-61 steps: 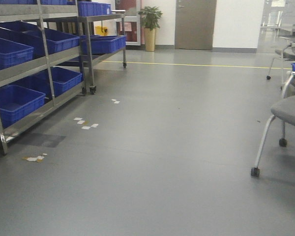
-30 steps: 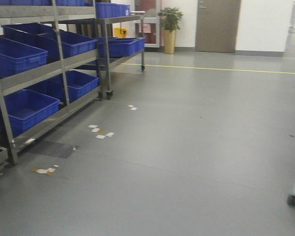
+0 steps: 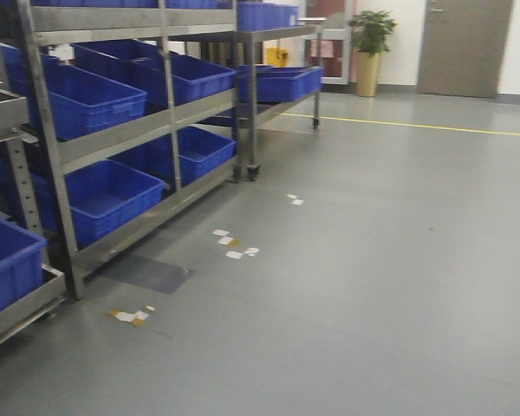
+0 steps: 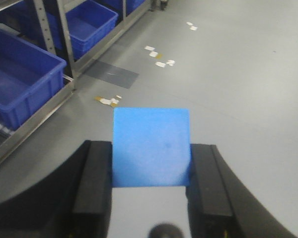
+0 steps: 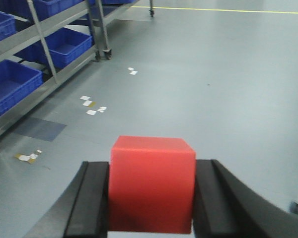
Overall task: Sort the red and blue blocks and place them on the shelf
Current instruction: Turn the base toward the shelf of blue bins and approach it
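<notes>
I am gripping the blue block point(image 4: 151, 147) tight between the left gripper's point(image 4: 151, 166) fingers point(image 4: 97, 171), and the right gripper point(image 5: 151, 198) is pinching the red block point(image 5: 151, 181) likewise. The shelf point(image 3: 113, 137) is standing ahead-left of both fingertips.

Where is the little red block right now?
In the right wrist view, the red block sits clamped in the right gripper, above the floor, with the shelf of blue bins off to the picture's left.
</notes>
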Robot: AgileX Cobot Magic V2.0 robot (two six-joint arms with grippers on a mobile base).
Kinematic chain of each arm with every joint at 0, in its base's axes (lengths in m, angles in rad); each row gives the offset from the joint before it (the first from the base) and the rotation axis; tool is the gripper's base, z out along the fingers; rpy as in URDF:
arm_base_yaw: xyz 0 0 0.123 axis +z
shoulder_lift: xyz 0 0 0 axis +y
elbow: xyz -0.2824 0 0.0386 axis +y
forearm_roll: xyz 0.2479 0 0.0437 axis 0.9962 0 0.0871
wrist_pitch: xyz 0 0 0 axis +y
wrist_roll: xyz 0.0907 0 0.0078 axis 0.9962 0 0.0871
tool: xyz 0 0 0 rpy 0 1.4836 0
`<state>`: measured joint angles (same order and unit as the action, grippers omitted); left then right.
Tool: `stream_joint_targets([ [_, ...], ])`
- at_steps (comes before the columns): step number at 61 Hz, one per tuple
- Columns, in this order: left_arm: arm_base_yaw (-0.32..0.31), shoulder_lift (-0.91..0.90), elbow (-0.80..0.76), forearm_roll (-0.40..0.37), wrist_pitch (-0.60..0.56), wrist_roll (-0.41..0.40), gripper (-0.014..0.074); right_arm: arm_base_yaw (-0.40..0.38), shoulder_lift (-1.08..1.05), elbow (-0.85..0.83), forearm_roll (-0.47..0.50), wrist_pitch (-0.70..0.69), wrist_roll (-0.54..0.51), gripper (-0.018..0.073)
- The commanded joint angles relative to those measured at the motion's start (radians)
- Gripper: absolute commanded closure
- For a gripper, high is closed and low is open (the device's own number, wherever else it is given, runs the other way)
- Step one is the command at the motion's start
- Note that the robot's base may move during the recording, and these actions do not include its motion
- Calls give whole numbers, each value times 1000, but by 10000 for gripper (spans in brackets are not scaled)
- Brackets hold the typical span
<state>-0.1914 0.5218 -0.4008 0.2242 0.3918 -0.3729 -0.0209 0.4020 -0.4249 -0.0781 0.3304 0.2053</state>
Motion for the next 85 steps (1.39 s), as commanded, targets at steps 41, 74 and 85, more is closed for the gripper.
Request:
stream_joint_targets([
  [41, 2, 2, -29, 7, -81, -5, 473, -7, 4, -30, -13, -98, -3, 510],
  [74, 2, 2, -29, 7, -81, -5, 473, -7, 4, -30, -13, -98, -3, 510],
  [85, 2, 2, -29, 7, -81, -5, 473, -7, 4, -30, -13, -98, -3, 510],
])
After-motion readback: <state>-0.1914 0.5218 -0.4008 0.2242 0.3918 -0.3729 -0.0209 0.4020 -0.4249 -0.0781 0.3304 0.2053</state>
